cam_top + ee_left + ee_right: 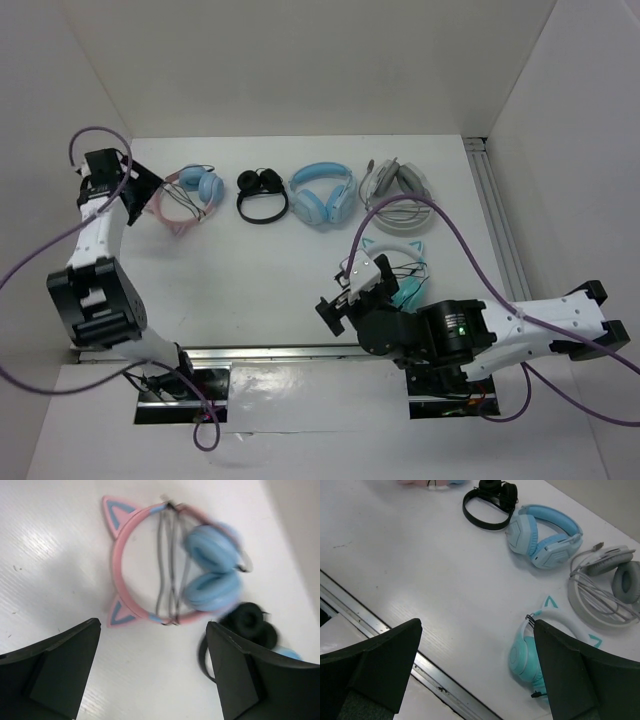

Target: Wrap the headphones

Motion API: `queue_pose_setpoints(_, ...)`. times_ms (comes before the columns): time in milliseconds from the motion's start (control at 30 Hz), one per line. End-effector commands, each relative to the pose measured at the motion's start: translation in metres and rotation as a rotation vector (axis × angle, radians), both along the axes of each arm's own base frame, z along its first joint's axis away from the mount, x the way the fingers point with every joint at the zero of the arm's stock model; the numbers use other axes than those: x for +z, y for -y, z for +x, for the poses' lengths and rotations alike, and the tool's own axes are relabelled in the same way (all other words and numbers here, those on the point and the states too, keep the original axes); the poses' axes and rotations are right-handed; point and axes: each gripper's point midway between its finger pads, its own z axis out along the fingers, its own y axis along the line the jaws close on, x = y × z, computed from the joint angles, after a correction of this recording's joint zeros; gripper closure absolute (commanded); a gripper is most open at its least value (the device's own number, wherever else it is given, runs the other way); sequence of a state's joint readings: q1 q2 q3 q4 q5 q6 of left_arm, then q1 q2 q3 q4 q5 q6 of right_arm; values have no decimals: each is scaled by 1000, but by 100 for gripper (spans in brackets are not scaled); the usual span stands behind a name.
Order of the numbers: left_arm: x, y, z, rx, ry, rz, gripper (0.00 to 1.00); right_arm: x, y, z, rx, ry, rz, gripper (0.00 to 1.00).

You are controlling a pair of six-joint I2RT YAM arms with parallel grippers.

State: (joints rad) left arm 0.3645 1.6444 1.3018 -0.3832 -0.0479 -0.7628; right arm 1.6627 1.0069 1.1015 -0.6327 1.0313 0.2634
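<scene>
The headphones (185, 200) have a pink cat-ear headband (120, 565) and light blue ear cups (212, 572). They lie flat at the back left of the table. Their thin black cable (170, 565) runs in several strands across the band opening, between its two ends. My left gripper (152, 626) is open and empty, hovering just to the left of the headband without touching it; it shows at the left in the top view (148, 192). My right gripper (477, 625) is open and empty near the table's front edge (335, 303). The pink pair only peeks in at the top edge of the right wrist view (427, 482).
In a row to the right of the pink pair lie black headphones (262, 193), an all-blue pair (322, 192) and a grey-white pair (398, 188) with a coiled cable. A teal cat-ear pair (522, 657) lies by my right gripper. A metal rail (395, 635) edges the table front.
</scene>
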Motion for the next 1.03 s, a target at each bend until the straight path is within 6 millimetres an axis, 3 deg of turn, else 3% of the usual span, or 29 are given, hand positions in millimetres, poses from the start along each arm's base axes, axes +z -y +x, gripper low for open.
queue_pose_setpoints(0, 83, 16, -30, -7, 198, 37, 0, 34, -2, -1, -19, -31, 178, 0)
queue_pose_setpoints(33, 93, 31, -40, -88, 230, 36, 0, 39, 7, 4, -110, -58, 265, 0)
queue_pose_setpoints(67, 128, 51, -62, -154, 330, 71, 0, 51, 13, 8, -153, -79, 313, 0)
queue_pose_setpoints(100, 113, 64, -81, -193, 313, 56, 0, 46, 20, 10, -174, -86, 277, 0)
queue_pose_setpoints(167, 118, 106, -116, -365, 368, 59, 0, 51, 24, 12, -217, -133, 337, 0)
queue_pose_setpoints(200, 142, 123, -148, -413, 468, 121, 0, 49, 26, 12, -218, -130, 319, 0)
queue_pose_setpoints(233, 131, 133, -166, -444, 468, 128, 0, 48, 28, 13, -218, -131, 320, 0)
queue_pose_setpoints(300, 128, 149, -204, -504, 474, 176, 0, 44, 34, 12, -208, -139, 315, 0)
queue_pose_setpoints(333, 140, 155, -228, -514, 524, 227, 0, 41, 35, 11, -202, -143, 300, 0)
queue_pose_setpoints(467, 123, 171, -277, -582, 483, 262, 0, 30, 53, 10, -213, -174, 318, 0)
queue_pose_setpoints(533, 110, 169, -287, -567, 430, 248, 0, 18, 58, 8, -203, -188, 303, 0)
queue_pose_setpoints(567, 94, 173, -289, -581, 399, 216, 0, 19, 65, 8, -204, -197, 331, 0)
queue_pose_setpoints(633, 86, 178, -289, -613, 405, 202, 0, 18, 72, 8, -195, -208, 352, 0)
queue_pose_setpoints(1000, 85, 179, -290, -615, 416, 209, 0, 12, 84, 10, -233, -208, 328, 0)
